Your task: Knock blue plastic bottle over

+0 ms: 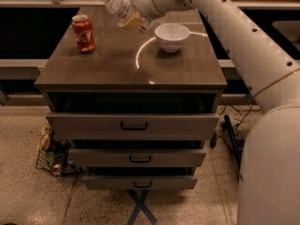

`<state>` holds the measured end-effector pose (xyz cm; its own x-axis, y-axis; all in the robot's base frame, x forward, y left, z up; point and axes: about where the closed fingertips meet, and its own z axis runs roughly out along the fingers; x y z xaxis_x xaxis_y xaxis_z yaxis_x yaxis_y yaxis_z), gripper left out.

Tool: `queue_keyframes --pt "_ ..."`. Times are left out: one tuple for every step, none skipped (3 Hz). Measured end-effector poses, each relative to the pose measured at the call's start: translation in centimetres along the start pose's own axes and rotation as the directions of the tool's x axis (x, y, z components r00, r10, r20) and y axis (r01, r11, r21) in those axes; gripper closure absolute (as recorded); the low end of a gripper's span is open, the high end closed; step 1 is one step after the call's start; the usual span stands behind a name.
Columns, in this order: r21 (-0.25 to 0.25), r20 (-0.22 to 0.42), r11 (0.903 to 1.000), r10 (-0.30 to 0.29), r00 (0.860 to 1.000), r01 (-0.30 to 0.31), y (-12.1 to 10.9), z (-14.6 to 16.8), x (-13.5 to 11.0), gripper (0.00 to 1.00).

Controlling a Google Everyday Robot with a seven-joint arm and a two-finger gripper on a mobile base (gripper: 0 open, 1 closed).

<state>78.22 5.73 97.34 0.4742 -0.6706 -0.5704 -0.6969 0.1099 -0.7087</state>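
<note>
The blue plastic bottle (117, 4) is a clear bottle with a white cap and a pale label. It is in the air above the back of the wooden drawer cabinet top (112, 64), tilted strongly to the left with its cap pointing up and left. My gripper (133, 19) is closed around the bottle's body and hides part of it. My white arm comes in from the right, above the cabinet.
A red soda can (83, 33) stands upright at the back left of the top. A white bowl (172, 35) sits right of the gripper. The top drawer (133, 124) is slightly open. A wire basket (52, 154) is on the floor at left, cables at right.
</note>
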Motion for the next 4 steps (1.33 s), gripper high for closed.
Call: queue_keyframes --pt "-0.191 0.005 0.9758 -0.107 0.994 0.106 3.2 0.9 0.7 1.00" --pt "-0.285 0.038 0.9462 -0.149 0.988 0.153 5.1 1.2 0.8 1.00" --pt "-0.367 0.055 0.8987 -0.237 0.970 0.240 7.0 2.6 1.0 0.98" --pt "-0.406 0.069 0.8584 -0.313 0.947 0.314 8.0 3.7 1.2 0.75"
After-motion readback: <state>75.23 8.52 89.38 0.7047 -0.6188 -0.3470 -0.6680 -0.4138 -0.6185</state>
